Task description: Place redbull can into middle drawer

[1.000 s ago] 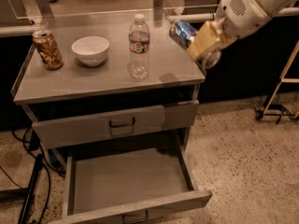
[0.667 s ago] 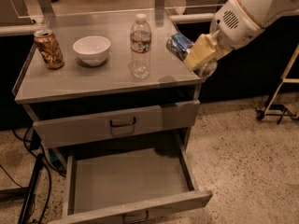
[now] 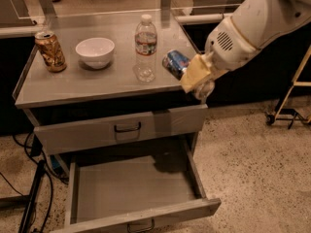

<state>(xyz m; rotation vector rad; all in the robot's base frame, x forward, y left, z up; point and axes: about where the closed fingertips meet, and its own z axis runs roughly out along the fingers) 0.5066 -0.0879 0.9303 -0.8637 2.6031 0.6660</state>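
Observation:
The redbull can (image 3: 175, 62), blue and silver, hangs tilted on its side over the right end of the cabinet top (image 3: 87, 89), just right of the water bottle. My gripper (image 3: 188, 75), with yellowish fingers (image 3: 195, 72) on a white arm coming in from the upper right, is shut on the can. Below, the middle drawer (image 3: 131, 193) stands pulled out, its grey inside bare. The gripper and can are above and slightly right of the drawer's back right corner. The drawer front above (image 3: 121, 127) is nearly closed.
On the cabinet top stand a brown-gold can (image 3: 50, 51) at the left, a white bowl (image 3: 95, 51) and a clear water bottle (image 3: 146, 47). A metal frame on wheels (image 3: 289, 106) stands at the right. Cables (image 3: 34, 198) lie on the floor at the left.
My gripper has carried the redbull can down and to the left, from above the cabinet's right rear to its right front edge. The other objects have not moved.

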